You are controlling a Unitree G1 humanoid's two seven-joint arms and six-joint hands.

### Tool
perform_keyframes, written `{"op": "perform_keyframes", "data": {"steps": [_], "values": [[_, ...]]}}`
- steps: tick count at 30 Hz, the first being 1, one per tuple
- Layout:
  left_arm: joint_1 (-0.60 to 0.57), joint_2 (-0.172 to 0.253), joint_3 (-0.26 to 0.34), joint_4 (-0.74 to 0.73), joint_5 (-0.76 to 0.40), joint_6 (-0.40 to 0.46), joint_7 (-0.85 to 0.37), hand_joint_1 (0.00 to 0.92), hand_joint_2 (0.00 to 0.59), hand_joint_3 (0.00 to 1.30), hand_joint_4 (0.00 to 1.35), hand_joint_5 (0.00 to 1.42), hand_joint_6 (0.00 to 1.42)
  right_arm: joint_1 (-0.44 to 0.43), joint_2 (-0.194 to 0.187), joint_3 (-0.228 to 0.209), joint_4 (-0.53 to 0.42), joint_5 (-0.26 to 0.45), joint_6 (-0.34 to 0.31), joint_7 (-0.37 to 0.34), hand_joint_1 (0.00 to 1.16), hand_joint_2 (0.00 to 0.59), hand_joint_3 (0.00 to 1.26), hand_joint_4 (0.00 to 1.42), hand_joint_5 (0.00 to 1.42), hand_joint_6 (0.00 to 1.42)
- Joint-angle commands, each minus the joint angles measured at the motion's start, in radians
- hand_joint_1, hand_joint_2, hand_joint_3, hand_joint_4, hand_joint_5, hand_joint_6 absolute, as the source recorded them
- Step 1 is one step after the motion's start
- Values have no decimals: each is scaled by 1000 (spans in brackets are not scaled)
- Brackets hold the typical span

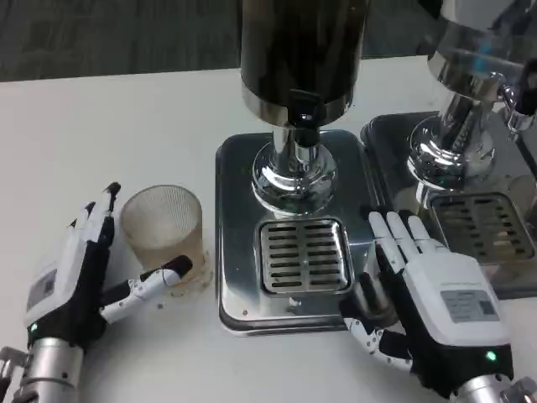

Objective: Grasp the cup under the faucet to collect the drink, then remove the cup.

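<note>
A white table (pixel 109 126) takes up most of the scene, its surface plain and evenly lit by soft light from above. Beyond its far edge lies a dark grey carpeted floor (pixel 109 34), faintly streaked, running along the top.

You can read no text here. The left hand (pixel 71 273), at eight o'clock, and the right hand (pixel 436 298), at four o'clock, each carry a small grey label on the white back, its print too blurred to make out.
</note>
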Motion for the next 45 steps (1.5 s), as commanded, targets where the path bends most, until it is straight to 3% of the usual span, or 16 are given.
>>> {"op": "perform_keyframes", "data": {"steps": [1,9,19,23,26,30,37,45], "values": [[-45,-13,-30,48,6,-5,11,161,3,0,0,4,0,7,2,3,-13,-7,2,-4,566,374,0,0,0,148],[-84,-26,-80,101,12,-16,8,203,9,0,0,79,24,21,13,4,-22,-17,13,-9,567,374,0,0,0,147],[-84,-46,-100,134,-3,-53,53,269,31,0,18,282,296,36,25,4,-31,-25,21,-12,567,374,0,0,0,147],[-93,-52,-114,146,7,-43,86,314,44,109,211,481,603,36,28,4,-32,-27,21,-13,567,374,0,0,0,147],[-99,-54,-119,153,9,-41,108,389,61,309,488,707,877,39,31,1,-34,-25,24,-15,567,374,0,0,0,147],[-99,-50,-126,151,16,-44,140,478,81,492,698,877,1065,41,34,-1,-34,-24,24,-16,568,374,0,0,0,148],[-77,-34,-140,118,48,-46,269,506,75,594,788,966,1140,37,38,1,-27,-21,20,-16,569,374,0,0,0,156],[-69,-31,-137,88,82,-35,366,521,70,621,809,991,1167,24,36,2,-18,-19,14,-15,569,374,0,0,0,162]]}}
